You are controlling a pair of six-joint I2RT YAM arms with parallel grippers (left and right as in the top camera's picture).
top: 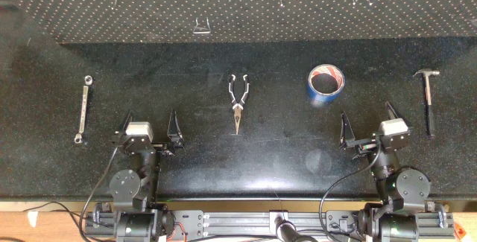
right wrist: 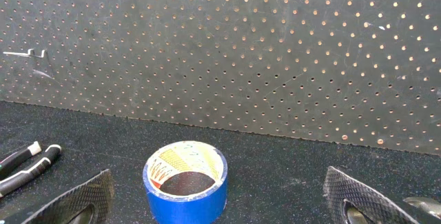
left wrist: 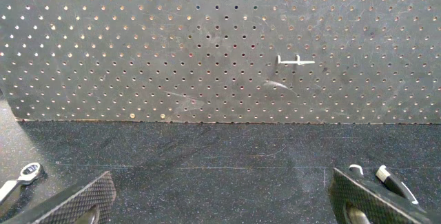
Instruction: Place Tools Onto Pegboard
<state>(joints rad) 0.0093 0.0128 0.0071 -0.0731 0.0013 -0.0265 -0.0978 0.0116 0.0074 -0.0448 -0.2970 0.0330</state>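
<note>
On black mat, tape roll sits ahead of right fingers.

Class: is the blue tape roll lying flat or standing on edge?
Lying flat; the blue tape roll has its hole facing up.

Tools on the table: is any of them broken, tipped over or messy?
Nothing stands out. The wrench, pliers, tape roll and hammer lie apart in a tidy row on the black table, none looking damaged. The pegboard hooks are bare, as no tool is hung yet.
</note>
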